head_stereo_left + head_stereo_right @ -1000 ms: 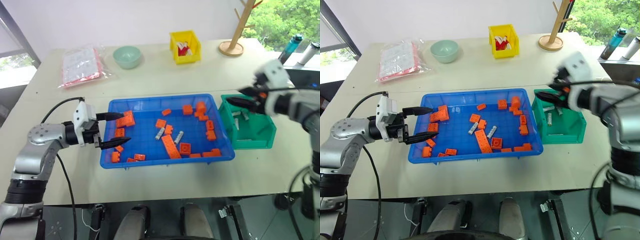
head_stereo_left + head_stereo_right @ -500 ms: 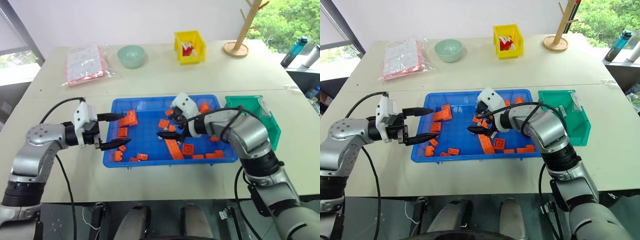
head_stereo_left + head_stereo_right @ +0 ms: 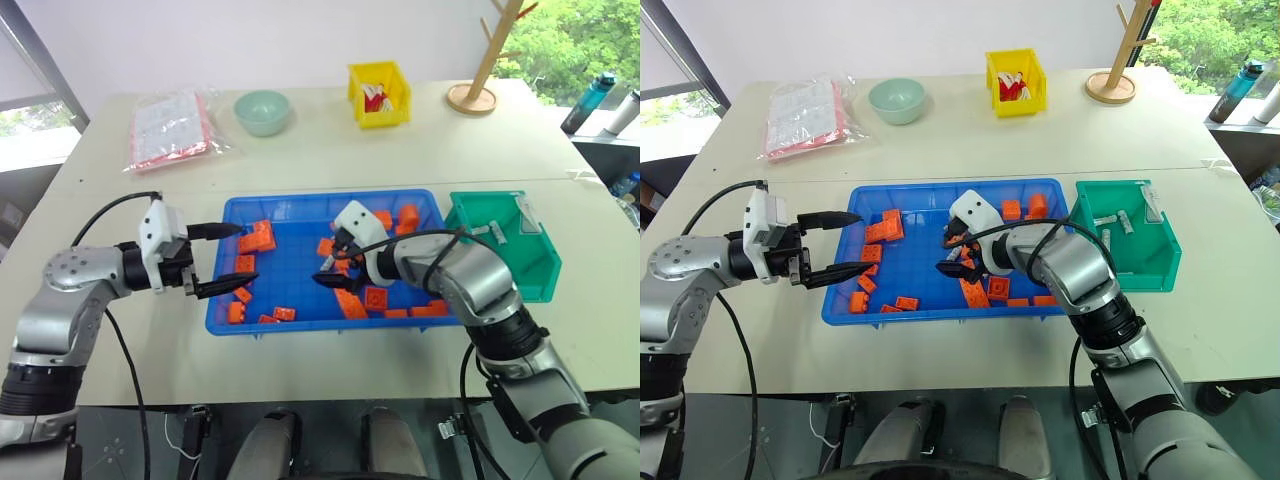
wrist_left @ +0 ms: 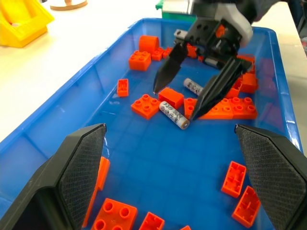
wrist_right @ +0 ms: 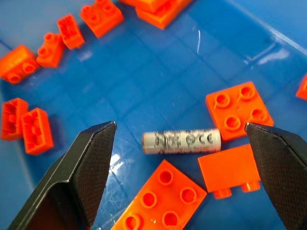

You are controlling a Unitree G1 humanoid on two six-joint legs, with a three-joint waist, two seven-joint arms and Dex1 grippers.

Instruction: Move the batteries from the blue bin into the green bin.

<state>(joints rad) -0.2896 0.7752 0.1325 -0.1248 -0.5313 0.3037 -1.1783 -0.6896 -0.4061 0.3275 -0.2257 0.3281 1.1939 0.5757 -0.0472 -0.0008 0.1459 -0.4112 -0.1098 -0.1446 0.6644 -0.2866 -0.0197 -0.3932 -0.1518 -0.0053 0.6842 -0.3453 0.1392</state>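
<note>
Right wrist view shows one battery [image 5: 181,141] lying flat in the blue bin [image 3: 290,300] between the wide-open right end effector [image 3: 331,267] fingers, gripping nothing; a second ago it hovered over the green bin [image 3: 520,270].

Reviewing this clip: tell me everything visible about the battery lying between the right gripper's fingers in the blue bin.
The battery is a small silver-grey cylinder, metal by its look, with dark printed markings along its side. It lies flat on the floor of the blue bin, in the open gap of the right gripper, whose fingers stand wide on either side without touching it. Orange toy bricks crowd one end, either touching or very close. A second battery lies just beyond.
</note>
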